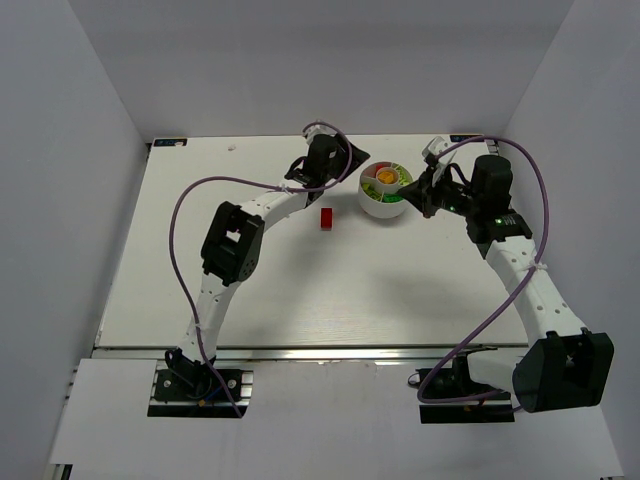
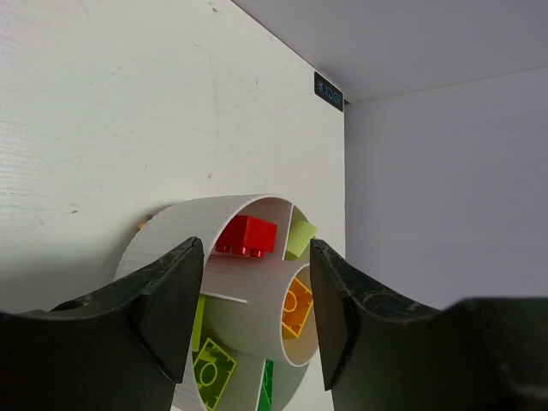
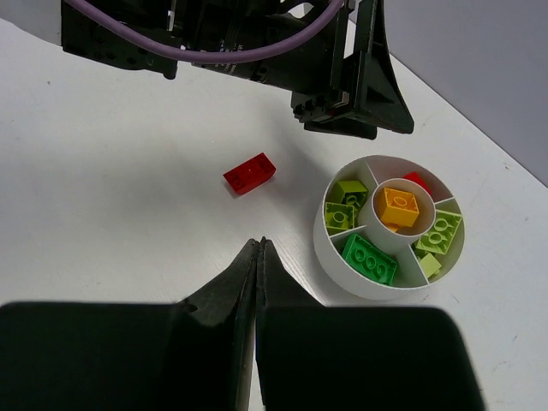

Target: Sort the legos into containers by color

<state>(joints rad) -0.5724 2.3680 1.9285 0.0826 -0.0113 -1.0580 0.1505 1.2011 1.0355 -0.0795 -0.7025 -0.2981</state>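
Observation:
The white round dish (image 1: 384,209) stands at the back of the table. It holds an orange lego (image 3: 400,205) in the centre, a darker green lego (image 3: 370,259), yellow-green legos (image 3: 342,205) and a red lego (image 2: 247,235) in separate wedges. One loose red lego (image 1: 326,218) lies on the table left of the dish and also shows in the right wrist view (image 3: 249,174). My left gripper (image 2: 254,255) is open and empty, just left of the dish (image 2: 171,224). My right gripper (image 3: 259,246) is shut and empty, right of the dish (image 3: 330,253).
White walls close in the table at the back and both sides. The left arm's black wrist (image 3: 351,94) hangs beyond the loose red lego. Purple cables (image 1: 190,200) loop over both arms.

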